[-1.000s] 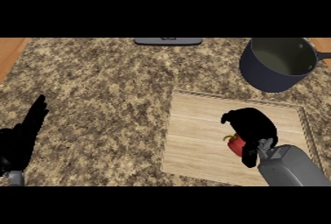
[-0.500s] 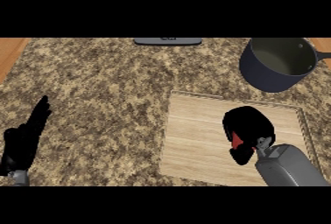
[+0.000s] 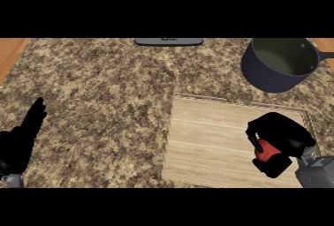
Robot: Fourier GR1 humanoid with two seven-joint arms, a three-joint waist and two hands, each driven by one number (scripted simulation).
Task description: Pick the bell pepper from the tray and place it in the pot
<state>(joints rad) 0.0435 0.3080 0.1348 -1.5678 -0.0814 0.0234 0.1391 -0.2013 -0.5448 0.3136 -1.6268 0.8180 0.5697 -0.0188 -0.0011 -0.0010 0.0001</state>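
While the right hand [image 3: 282, 141] curled round the red pepper [image 3: 264, 149] over the tray [image 3: 209, 141], the grasp looked done, with carrying to the pot [image 3: 280, 62] left.

A speckled brown granite counter [image 3: 111, 101] fills most of the frame, with strips of orange wood showing at its upper left and upper right corners. A light wooden tray [image 3: 209, 141] lies flat on it at lower right. A dark blue pot [image 3: 282, 66] stands on it at upper right, above the tray. A flat grey object [image 3: 169, 41] lies at the top centre edge.
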